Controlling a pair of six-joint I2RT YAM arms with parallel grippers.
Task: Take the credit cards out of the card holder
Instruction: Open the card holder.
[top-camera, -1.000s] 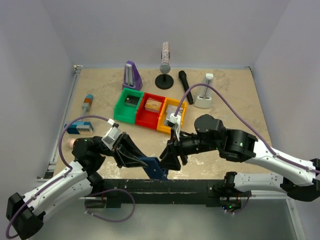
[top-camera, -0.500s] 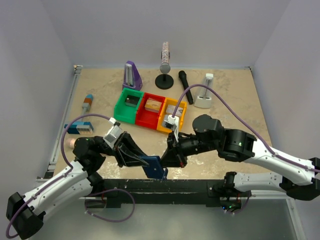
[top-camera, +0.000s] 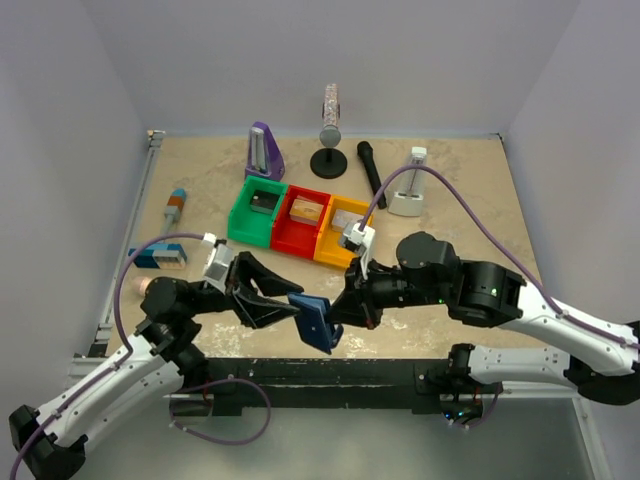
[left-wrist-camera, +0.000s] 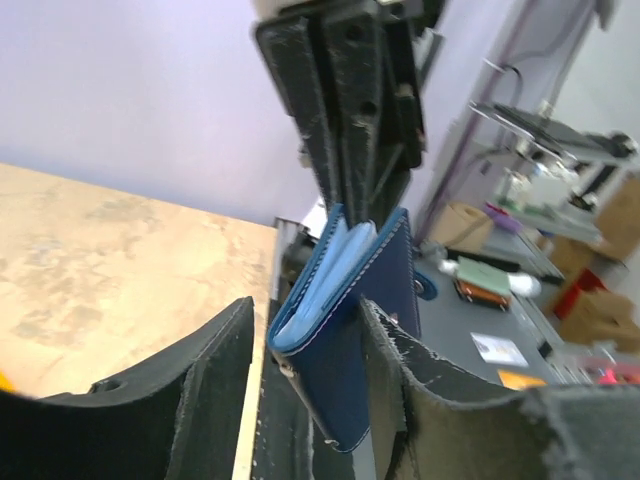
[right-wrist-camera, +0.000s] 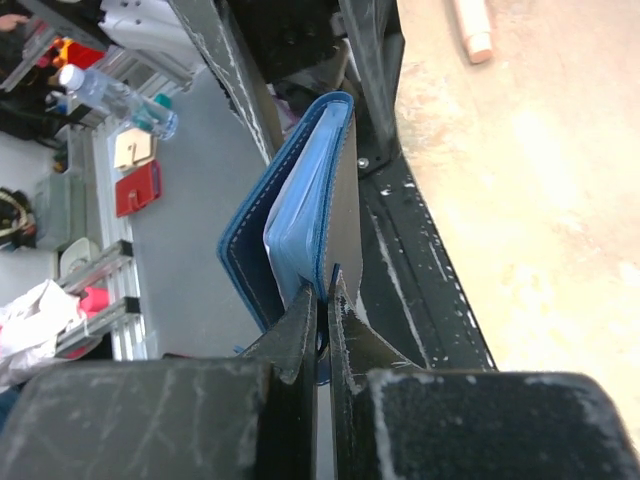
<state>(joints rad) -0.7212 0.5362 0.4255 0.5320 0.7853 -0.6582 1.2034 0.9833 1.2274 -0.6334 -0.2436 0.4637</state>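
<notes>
Wallet (top-camera: 316, 322) is held up in the air at lower centre, with the right gripper (top-camera: 343, 308) clenched on one flap. Left gripper (top-camera: 288, 312) stands released around it, probably so the fold can spread.

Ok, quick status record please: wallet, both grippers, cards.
wallet: held in the air on edge, slightly spread, pale lining showing
right gripper: shut on the wallet's edge
left gripper: open, fingers either side of the wallet
cards: none seen outside the wallet
</notes>
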